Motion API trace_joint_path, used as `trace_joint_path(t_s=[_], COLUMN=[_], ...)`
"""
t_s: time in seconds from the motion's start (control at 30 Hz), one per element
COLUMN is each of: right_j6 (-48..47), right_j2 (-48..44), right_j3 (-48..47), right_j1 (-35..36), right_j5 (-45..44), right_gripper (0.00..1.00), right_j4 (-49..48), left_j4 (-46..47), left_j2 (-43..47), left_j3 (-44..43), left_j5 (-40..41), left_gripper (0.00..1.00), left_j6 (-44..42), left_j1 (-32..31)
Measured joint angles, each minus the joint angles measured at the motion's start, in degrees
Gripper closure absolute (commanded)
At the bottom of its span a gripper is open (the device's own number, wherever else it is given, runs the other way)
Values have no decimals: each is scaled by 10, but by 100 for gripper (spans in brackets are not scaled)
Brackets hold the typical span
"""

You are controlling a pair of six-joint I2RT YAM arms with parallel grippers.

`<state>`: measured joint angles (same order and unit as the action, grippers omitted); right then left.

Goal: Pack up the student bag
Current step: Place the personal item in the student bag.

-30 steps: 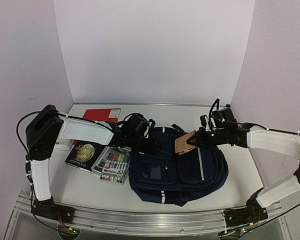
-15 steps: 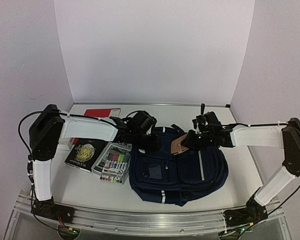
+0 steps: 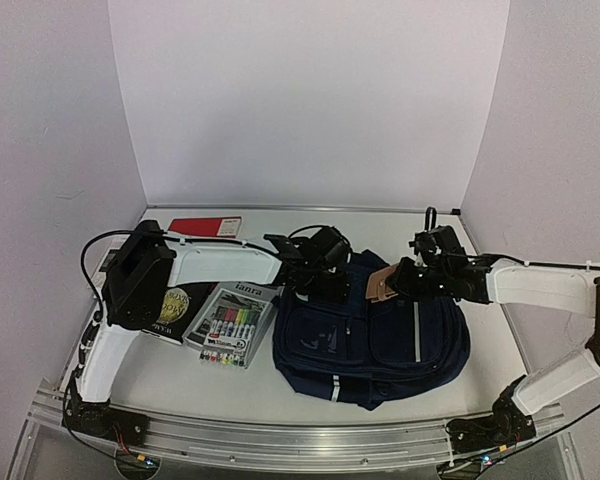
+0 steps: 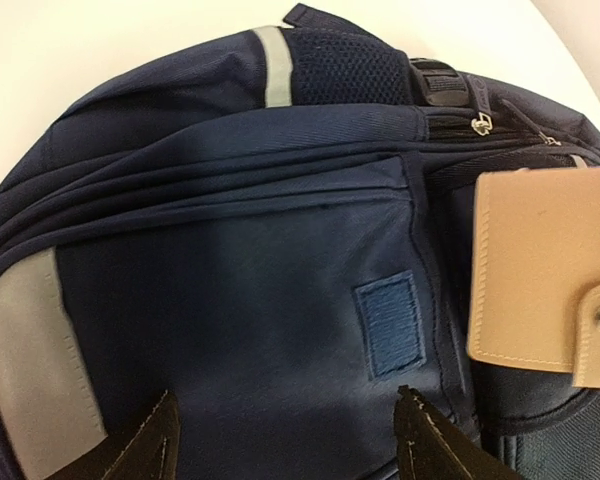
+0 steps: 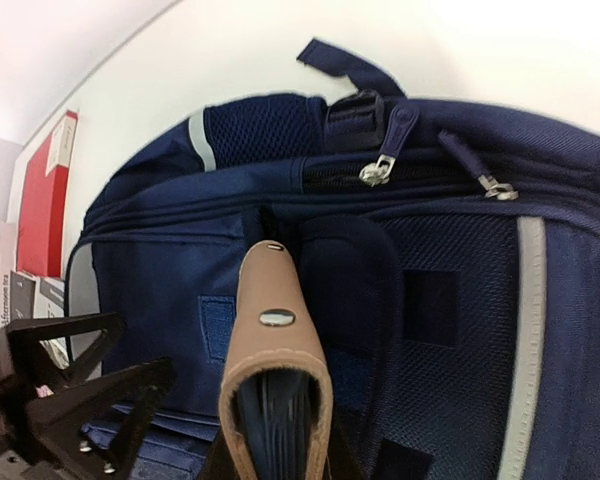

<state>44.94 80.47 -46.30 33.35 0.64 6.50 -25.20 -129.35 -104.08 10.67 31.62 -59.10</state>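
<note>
The student bag (image 3: 370, 345) lies flat on the table (image 3: 480, 250), front pockets up. It sits right of centre between the two arms, with a mesh side pocket toward the far wall. The left gripper (image 3: 318, 286) is positioned over the bag's upper left corner. Its jaws are spread wide with nothing between them, and in the left wrist view both fingertips (image 4: 152, 440) stand apart over the navy front panel. Contact with the fabric cannot be determined. The right gripper (image 3: 405, 283) is closed on a tan leather case (image 3: 382, 284) with a metal snap stud, pinching it by one end so that the free end points toward the left gripper. The case is held above the bag's upper front panel, just below the zip pulls; whether it rests on the fabric cannot be determined. A clear box of coloured markers (image 3: 230, 325) lies just beside the bag's left edge. A dark book (image 3: 175, 310) lies left of the box, partly under the left arm. A red book (image 3: 205, 227) lies near the far wall.
</note>
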Motion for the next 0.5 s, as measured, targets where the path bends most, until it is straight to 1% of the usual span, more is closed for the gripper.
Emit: trace_joint_path(t_s=[0.3,0.5], right_j6=[14,17], right_j2=[-71,-74], right_j3=[27,32], right_j1=[-2,-2], right_j5=[-41,-43], right_gripper=[100,100], right_j4=[14,18], left_j4=[8,1], left_j2=[-46,-97], left_j3=[-59,-121], left_j5=[7,13], left_gripper=[15,13], left_j6=[-30,-59], left_j1=[-12,-17])
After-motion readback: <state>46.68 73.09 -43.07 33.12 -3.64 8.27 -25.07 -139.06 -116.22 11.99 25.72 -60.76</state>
